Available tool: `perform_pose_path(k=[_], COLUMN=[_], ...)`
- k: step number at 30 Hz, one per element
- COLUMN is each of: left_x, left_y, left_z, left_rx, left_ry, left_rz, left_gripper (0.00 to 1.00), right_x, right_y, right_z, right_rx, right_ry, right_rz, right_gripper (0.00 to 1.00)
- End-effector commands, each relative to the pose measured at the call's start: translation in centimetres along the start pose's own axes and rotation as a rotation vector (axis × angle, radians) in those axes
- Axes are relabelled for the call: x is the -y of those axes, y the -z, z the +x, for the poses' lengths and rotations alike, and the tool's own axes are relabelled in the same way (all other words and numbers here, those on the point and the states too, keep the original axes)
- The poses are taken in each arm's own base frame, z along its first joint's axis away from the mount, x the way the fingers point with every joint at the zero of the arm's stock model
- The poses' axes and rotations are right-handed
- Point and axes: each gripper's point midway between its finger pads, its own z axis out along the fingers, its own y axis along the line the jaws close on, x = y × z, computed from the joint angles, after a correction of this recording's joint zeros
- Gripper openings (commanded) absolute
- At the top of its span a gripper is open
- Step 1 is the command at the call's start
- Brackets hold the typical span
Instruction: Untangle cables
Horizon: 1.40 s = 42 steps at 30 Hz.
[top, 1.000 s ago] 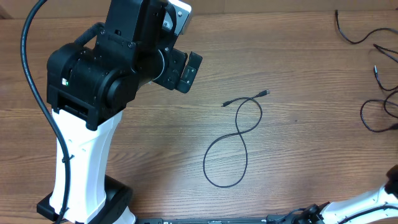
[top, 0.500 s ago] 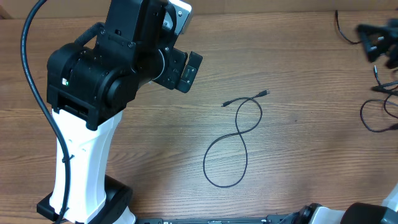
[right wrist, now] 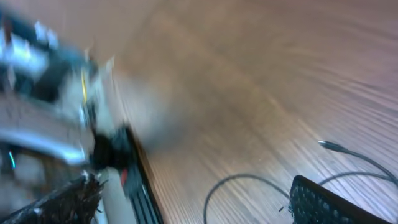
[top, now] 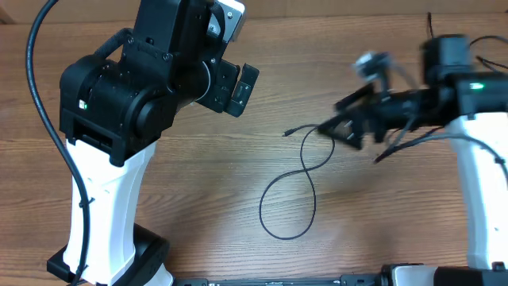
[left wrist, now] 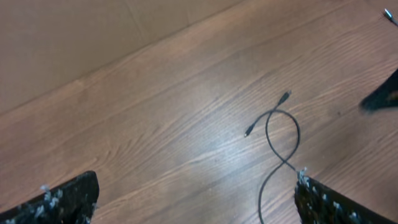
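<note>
A thin black cable (top: 305,179) lies in a loose figure-eight on the wooden table, with its two plug ends at the upper end. It also shows in the left wrist view (left wrist: 281,134) and, blurred, in the right wrist view (right wrist: 239,182). My left gripper (top: 238,91) is held high at the left of the cable, open and empty (left wrist: 196,202). My right gripper (top: 343,127) is blurred by motion just over the cable's upper right end. It is open and holds nothing (right wrist: 196,205).
More dark cables (top: 486,41) lie at the far right edge, partly hidden behind my right arm (top: 468,159). My left arm's white column and base (top: 103,214) stand at the front left. A black rail (right wrist: 134,180) runs along the table's front edge.
My right arm has swung in from the far right edge to over the cable's upper end. The left arm and the cable have not moved.
</note>
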Motion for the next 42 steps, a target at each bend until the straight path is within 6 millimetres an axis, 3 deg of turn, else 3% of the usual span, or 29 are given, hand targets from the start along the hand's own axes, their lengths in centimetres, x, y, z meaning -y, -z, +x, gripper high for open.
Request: perform_pose_path(k=[1, 4, 11, 15, 19, 24, 29, 33, 39, 42], left_x=[0.1, 0.1, 0.1, 0.1, 0.2, 0.2, 0.2, 0.2, 0.2, 0.2], left_y=[0.2, 0.2, 0.2, 0.1, -0.2, -0.2, -0.2, -0.2, -0.3, -0.3], left_z=[-0.1, 0.1, 0.2, 0.2, 0.3, 0.5, 0.5, 0.5, 0.5, 0.5], left_rx=[0.009, -0.001, -0.004, -0.007, -0.014, -0.024, -0.024, -0.025, -0.026, -0.027], left_ry=[-0.019, -0.020, -0.028, -0.028, -0.028, -0.028, -0.028, -0.028, -0.029, -0.028], left_rz=[0.008, 0.008, 0.008, 0.007, 0.008, 0.008, 0.009, 0.009, 0.009, 0.009], left_gripper=[1.00, 1.00, 1.00, 1.00, 1.00, 1.00, 1.00, 1.00, 1.00, 1.00], right_x=[-0.8, -1.5, -2.9, -4.1, -3.0, 2.2, 3.0, 1.6, -4.6, -4.9], right_y=[-2.9, -5.5, -11.9, -15.5, -17.7, -17.9, -17.7, -18.6, -21.5, -21.5], right_z=[2.3, 4.4, 8.7, 11.8, 14.0, 12.7, 12.0, 12.6, 13.0, 13.7], right_rx=[-0.164, -0.272, -0.363, -0.424, -0.482, -0.384, -0.250, -0.246, -0.314, -0.328], right_ry=[0.174, 0.180, -0.021, 0.000, 0.062, -0.094, -0.423, -0.509, -0.513, -0.565], right_rz=[0.032, 0.021, -0.033, -0.054, 0.083, 0.500, 0.611, 0.585, 0.327, 0.355], right_gripper=[0.96, 0.96, 0.96, 0.97, 1.00, 1.00, 1.00, 1.00, 1.00, 0.89])
